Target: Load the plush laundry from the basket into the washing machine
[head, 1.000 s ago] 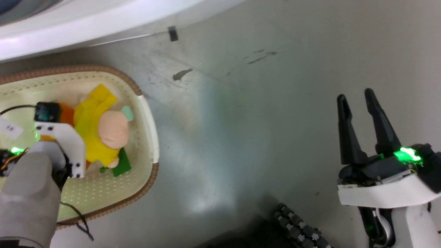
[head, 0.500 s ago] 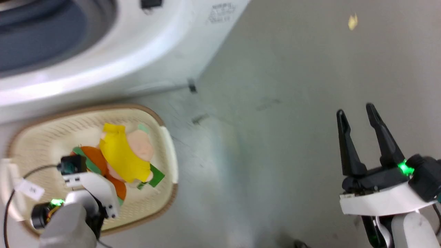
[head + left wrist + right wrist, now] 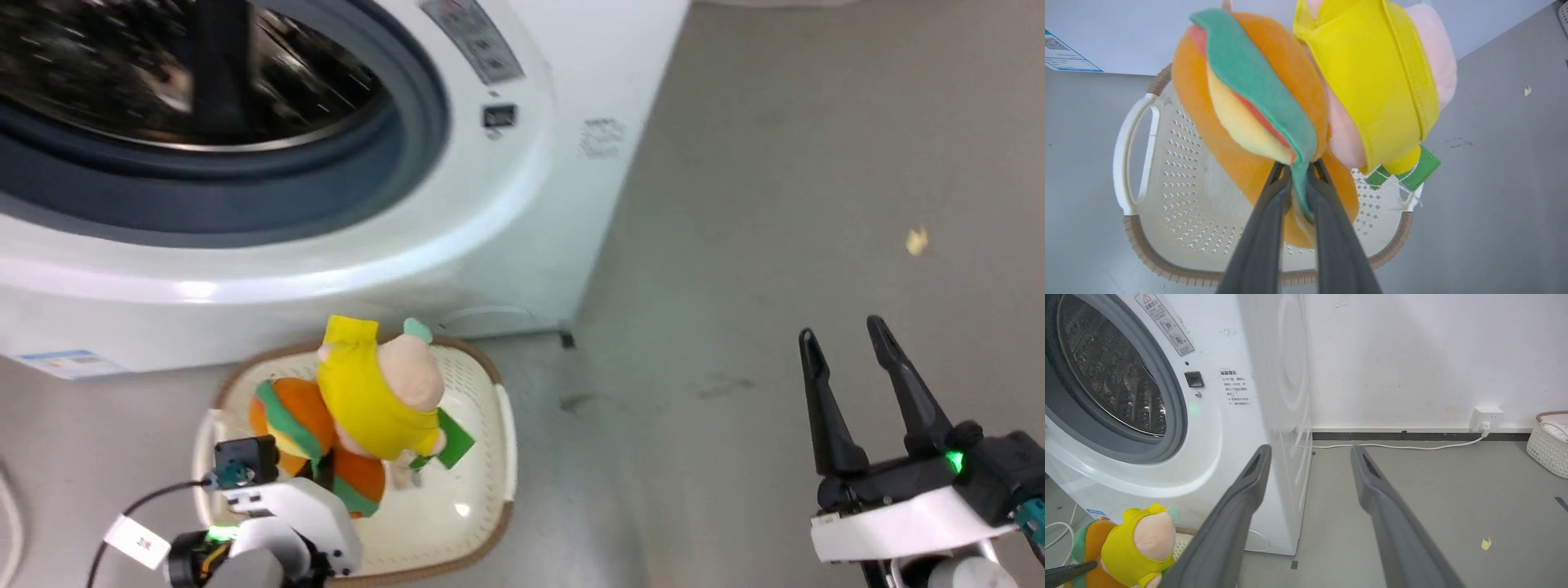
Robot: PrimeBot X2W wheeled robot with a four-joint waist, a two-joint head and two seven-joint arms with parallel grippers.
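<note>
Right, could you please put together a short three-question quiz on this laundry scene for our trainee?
1. True or false: the left claw is shut on the plush laundry.
2. Multiple choice: the right claw is A) open and holding nothing, B) shut on the plush laundry, C) shut with nothing between its fingers.
3. Short answer: which coloured layer of the plush laundry runs down between the left claw's fingers?

Key: 1 true; 2 A; 3 the green stripe.
</note>
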